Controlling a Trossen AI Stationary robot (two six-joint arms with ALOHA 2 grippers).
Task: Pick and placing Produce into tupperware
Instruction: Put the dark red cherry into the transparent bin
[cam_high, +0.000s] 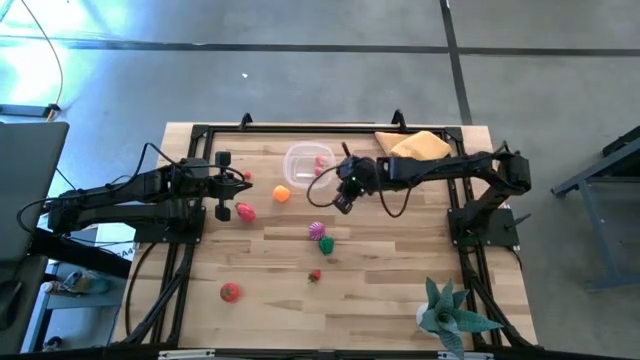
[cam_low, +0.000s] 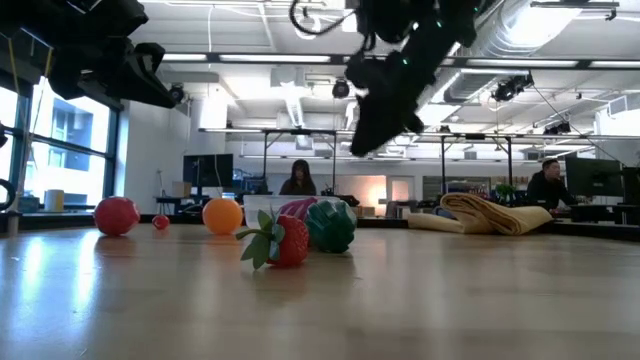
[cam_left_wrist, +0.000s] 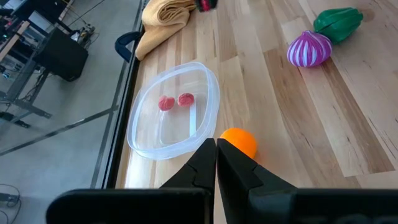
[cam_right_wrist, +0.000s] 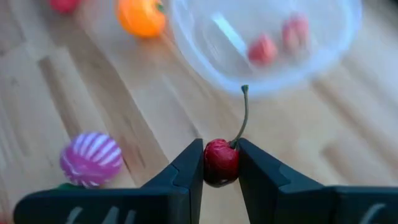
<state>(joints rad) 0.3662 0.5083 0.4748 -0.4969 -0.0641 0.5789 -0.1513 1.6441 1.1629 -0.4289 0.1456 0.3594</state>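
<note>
The clear tupperware (cam_high: 306, 164) sits near the table's far edge with two red pieces (cam_left_wrist: 176, 101) in it. My right gripper (cam_high: 343, 203) hovers just right of it, shut on a dark red cherry (cam_right_wrist: 221, 162). My left gripper (cam_left_wrist: 216, 154) is shut and held off the table, left of an orange fruit (cam_high: 282, 194) and apart from it. On the table lie a pink-red piece (cam_high: 244, 211), a magenta onion (cam_high: 317, 230), a green pepper (cam_high: 326, 245), a strawberry (cam_high: 315, 275) and a red tomato (cam_high: 230, 291). My right gripper pinches the cherry's round body (cam_right_wrist: 221, 171) between its two fingers (cam_right_wrist: 189, 171), at their free ends. It slants down from the table's right. The cherry is lifted clear of the table, and its thin stem (cam_right_wrist: 244, 118) sticks out past the fingertips.
A tan cloth (cam_high: 415, 146) lies at the far right, beside the right arm. A teal spiky plant (cam_high: 450, 315) stands at the near right corner. Bare wood shows across the near middle of the table. People sit at desks in the room beyond (cam_low: 300, 178).
</note>
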